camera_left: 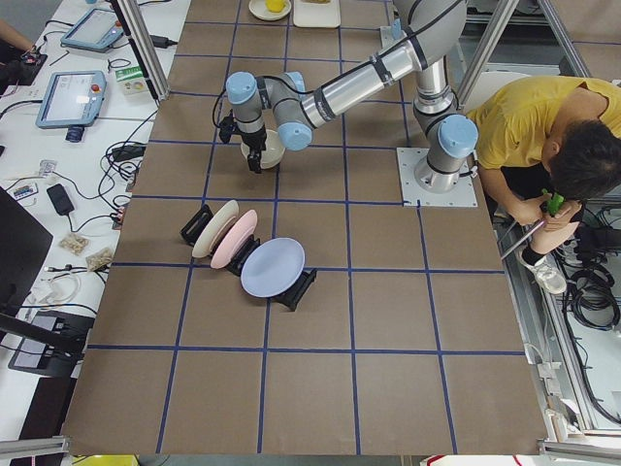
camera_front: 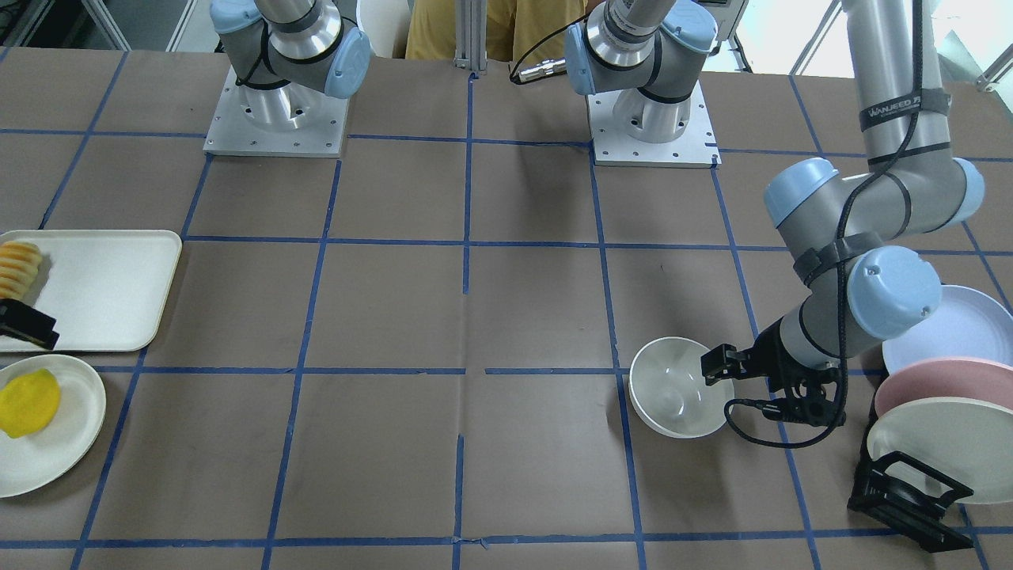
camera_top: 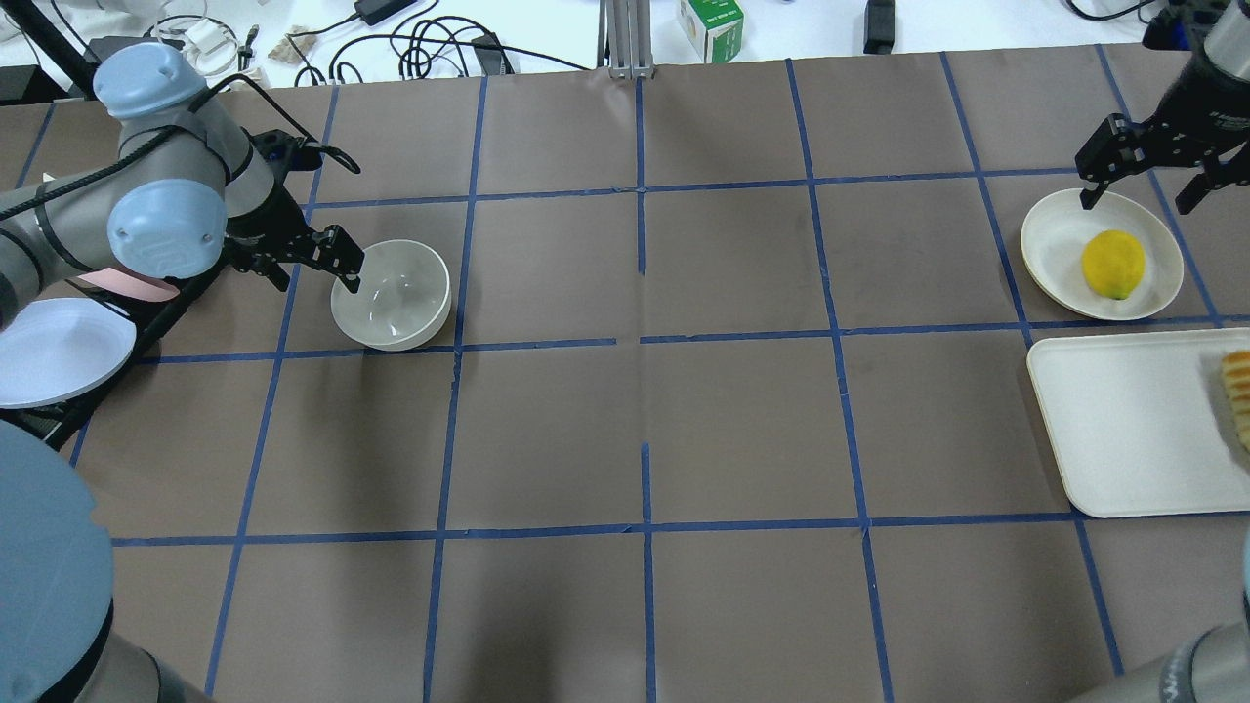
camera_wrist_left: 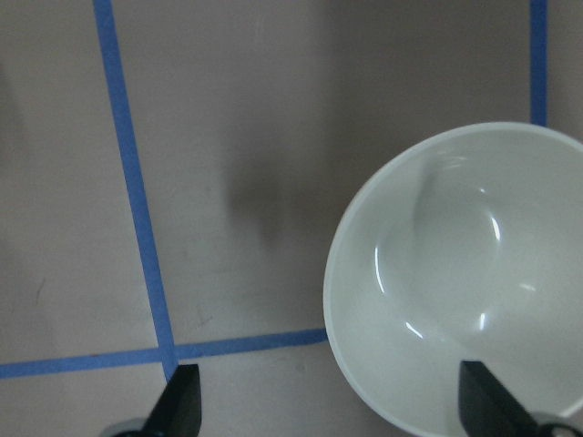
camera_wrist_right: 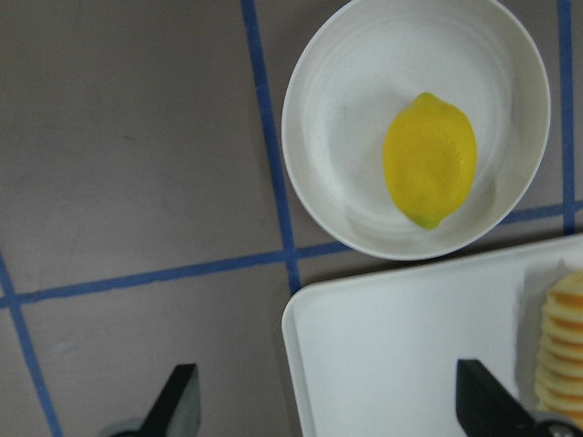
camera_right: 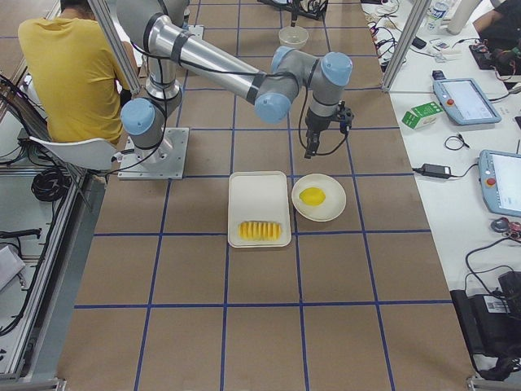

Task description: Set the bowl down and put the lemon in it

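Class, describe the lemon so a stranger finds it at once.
Find the white tray at the overhead view's right edge. Beyond it sits a round plate, and the lemon lies on it. It is plain bright yellow and oval, unlike the tray's sliced, striped food.

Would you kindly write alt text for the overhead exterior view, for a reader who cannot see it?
The left gripper is open beside an empty off-white bowl on the brown gridded table, one fingertip at its rim. At far right, the open right gripper hangs by a plate holding the lemon, beside a white tray.
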You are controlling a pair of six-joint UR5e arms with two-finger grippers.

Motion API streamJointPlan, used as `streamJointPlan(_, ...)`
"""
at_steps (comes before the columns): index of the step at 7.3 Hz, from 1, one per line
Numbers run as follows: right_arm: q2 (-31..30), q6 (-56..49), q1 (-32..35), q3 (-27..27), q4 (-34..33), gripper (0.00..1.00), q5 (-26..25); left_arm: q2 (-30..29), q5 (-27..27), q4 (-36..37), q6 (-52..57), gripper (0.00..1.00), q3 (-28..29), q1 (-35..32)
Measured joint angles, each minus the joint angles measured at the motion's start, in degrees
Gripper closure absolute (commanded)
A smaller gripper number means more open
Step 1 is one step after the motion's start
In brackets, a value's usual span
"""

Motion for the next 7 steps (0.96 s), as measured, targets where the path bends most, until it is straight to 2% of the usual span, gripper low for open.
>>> streamJointPlan(1,3.0,-1.1,-0.7,-0.1,-4.5,0.0,0.0,-1.2,-0.9,0.6,0.0,0.12,-0.3,0.0)
streamJointPlan(2,5.7,-2.1,-1.3,-0.2,-8.5,0.0,0.0,-1.9,-1.5,0.8,0.1,0.49,-0.3,0.0)
streamJointPlan(3,7.8,-2.6,-1.7,-0.2,-11.3,0.0,-0.1,-2.3,-1.6,0.8,0.4,0.93,-0.5,0.0)
streamJointPlan(4,9.3,-2.8,-2.0,-0.2,-12.6,0.0,-0.2,-2.4,-1.5,0.8,0.9,1.0,-0.7,0.0)
streamJointPlan(7,12.8,-2.9,-3.7,-0.1,-14.3,0.0,-0.4,-2.2,-1.4,0.8,0.7,1.0,0.0,0.0)
